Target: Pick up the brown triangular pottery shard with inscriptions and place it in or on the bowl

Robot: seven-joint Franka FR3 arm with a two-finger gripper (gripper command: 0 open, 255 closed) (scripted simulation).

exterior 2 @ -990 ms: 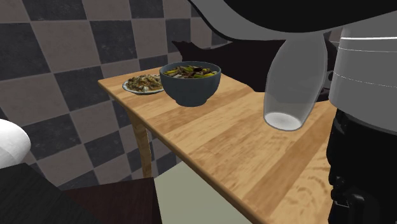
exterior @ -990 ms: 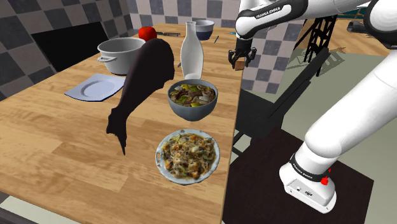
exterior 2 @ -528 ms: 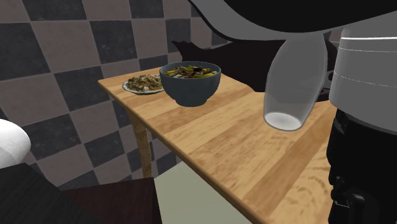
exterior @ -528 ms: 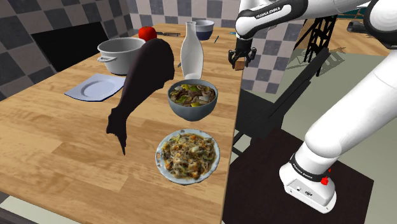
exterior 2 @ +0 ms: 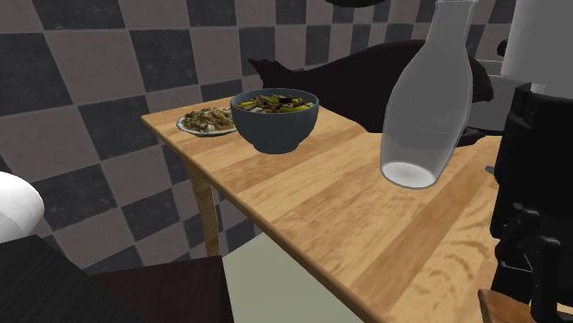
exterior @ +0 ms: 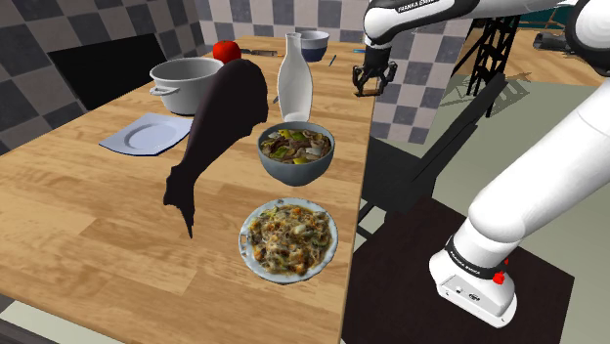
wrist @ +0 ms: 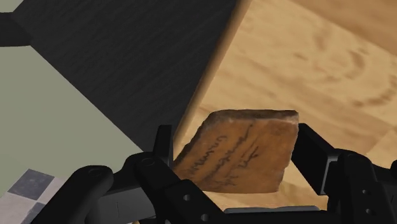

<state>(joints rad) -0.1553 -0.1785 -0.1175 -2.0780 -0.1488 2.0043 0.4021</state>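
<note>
Brown triangular pottery shard with dark inscriptions (wrist: 238, 153) is pinched by the black end effector (exterior: 372, 78) above the light wooden surface's (exterior: 78, 215) long edge; transport is judged in hand; next, lowering over the dark food-filled bowl (exterior: 293, 170) is required.

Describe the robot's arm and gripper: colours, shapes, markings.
The arm is glossy white, built of rounded tubular links with dark bands at the joints. White FRANKA EMIKA lettering runs along the upper link, and a small red dot sits near the base. The gripper is all black, its two fingers blocky and angular.
</note>
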